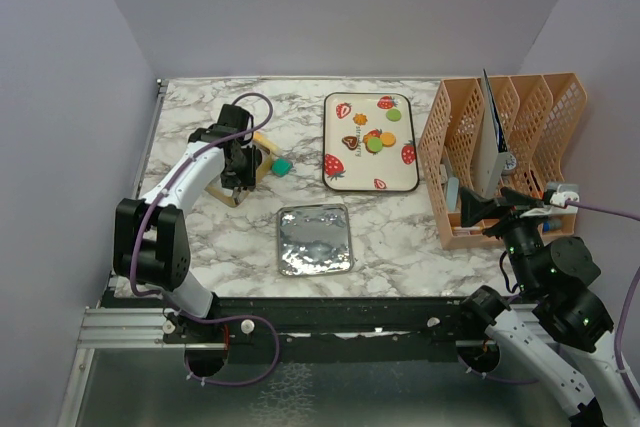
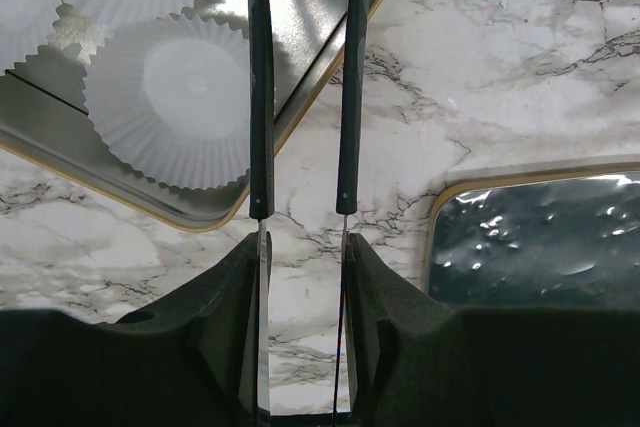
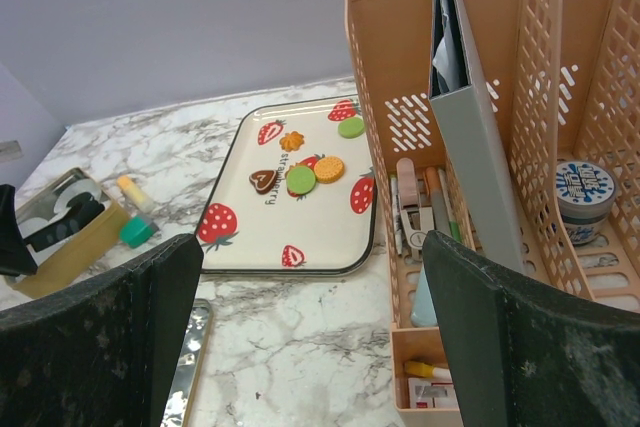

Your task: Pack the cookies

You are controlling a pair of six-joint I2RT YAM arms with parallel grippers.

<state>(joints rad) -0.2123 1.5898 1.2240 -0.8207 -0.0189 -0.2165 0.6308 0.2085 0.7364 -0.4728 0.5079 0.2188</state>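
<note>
Left gripper [image 2: 305, 7] hovers over the rim of the tin [image 2: 170, 209] of paper cups [image 2: 190, 97], fingers a narrow gap apart. The right gripper [image 3: 310, 247] is spread wide by the orange file rack [image 3: 560, 97]. The cookies [image 1: 375, 142] lie clustered flat on the strawberry tray [image 1: 358, 165], well apart from both. They look thin, light, rigid and likely slick, so pinch one across its rim from above, an outlying one first.
</note>
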